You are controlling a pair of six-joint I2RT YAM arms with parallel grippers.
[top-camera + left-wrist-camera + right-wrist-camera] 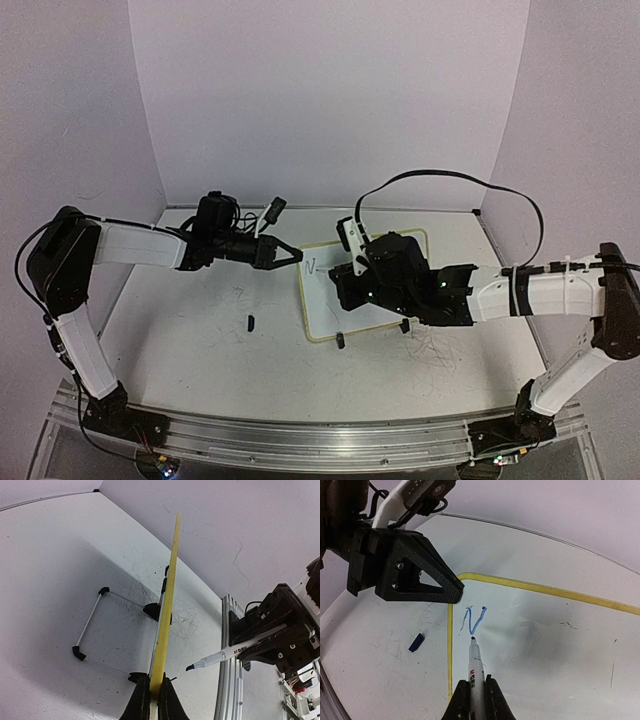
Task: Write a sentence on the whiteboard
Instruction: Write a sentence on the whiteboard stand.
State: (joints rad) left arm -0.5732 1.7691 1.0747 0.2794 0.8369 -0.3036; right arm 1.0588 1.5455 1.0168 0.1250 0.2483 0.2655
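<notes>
The whiteboard (325, 305) lies tilted on the table, with a cream frame and black feet. Of the sentence, only a blue "N" (474, 619) shows near the board's left edge; it also shows in the top view (310, 266). My left gripper (156, 692) is shut on the board's frame edge (167, 605), at its upper left corner (296, 256). My right gripper (476, 690) is shut on a white marker (476, 667). The marker tip (472, 639) sits just below the N, held off the board surface. The marker also shows in the left wrist view (225, 655).
A small dark blue cap (416, 642) lies on the table left of the board (250, 322). The board's wire stand (90, 625) with black feet rests on the scribble-marked table. Walls close the back and sides. A metal rail (300, 440) runs along the near edge.
</notes>
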